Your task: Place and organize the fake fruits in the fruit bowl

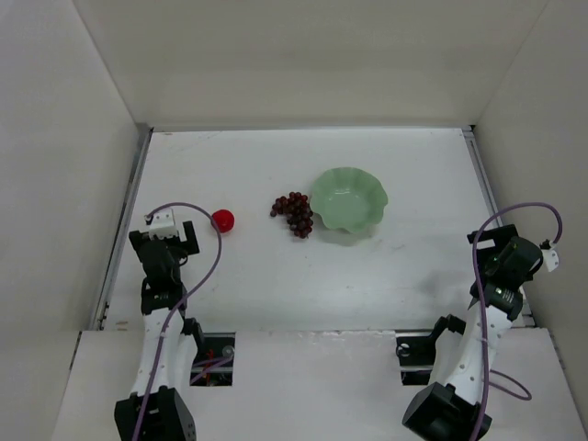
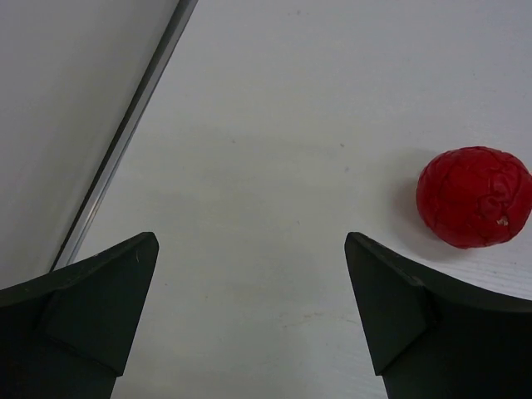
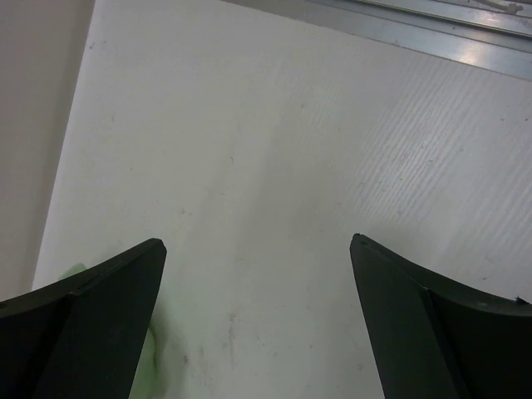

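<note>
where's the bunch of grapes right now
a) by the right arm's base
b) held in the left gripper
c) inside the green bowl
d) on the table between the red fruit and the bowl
d: the grapes lie on the table just outside the bowl, which is empty. The red fruit sits further toward the left arm, and the left gripper is open and holds nothing.

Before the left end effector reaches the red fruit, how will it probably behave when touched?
The red fruit is nearly round and lies loose on the flat table, so a nudge would probably roll it. Its shiny skin may slip, though its wrinkled surface could help grip. It looks small, so likely light.
</note>
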Tool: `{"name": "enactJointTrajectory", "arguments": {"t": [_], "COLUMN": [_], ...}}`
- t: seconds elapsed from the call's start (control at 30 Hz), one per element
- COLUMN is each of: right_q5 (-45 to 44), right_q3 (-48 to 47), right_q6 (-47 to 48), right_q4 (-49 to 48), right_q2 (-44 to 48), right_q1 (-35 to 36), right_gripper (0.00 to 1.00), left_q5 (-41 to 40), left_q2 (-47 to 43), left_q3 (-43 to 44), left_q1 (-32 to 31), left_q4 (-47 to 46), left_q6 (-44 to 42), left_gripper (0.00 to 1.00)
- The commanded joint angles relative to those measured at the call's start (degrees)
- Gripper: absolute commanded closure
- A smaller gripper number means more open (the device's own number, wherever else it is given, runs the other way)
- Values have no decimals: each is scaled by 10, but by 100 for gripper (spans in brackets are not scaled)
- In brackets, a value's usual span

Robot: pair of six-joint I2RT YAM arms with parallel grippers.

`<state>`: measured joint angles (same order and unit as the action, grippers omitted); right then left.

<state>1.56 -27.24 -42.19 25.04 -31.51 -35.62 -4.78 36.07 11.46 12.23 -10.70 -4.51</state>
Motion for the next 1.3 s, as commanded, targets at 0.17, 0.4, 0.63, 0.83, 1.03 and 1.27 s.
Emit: {"name": "enactJointTrajectory", "arguments": {"t": [0.17,0.4,0.63,0.83,1.03,1.27], "right_q5": [5,5,-2,-5,-5,-6], "right_q3": [-2,4,11,11,11,8], "right_q6": [7,9,12,14,15,16], "right_q4": [-21,-33,-44,-44,-45,-40], "right_q2": [3,7,17,23,23,28], "right_q1": [2,21,53,64,64,72], "right_gripper": [0,0,0,0,0,0], "left_q5": [85,159,225,172,137,130], "left_q2": [-44,236,454,522,587,586], "left_q3": [8,294,503,490,476,494], "left_q1": [-24,-50,-109,-141,-148,-177], "left_q4": [-18,209,412,360,324,289], "left_q6": [-62,-45,-88,-94,-77,-102], "left_gripper": [0,0,0,0,8,71]}}
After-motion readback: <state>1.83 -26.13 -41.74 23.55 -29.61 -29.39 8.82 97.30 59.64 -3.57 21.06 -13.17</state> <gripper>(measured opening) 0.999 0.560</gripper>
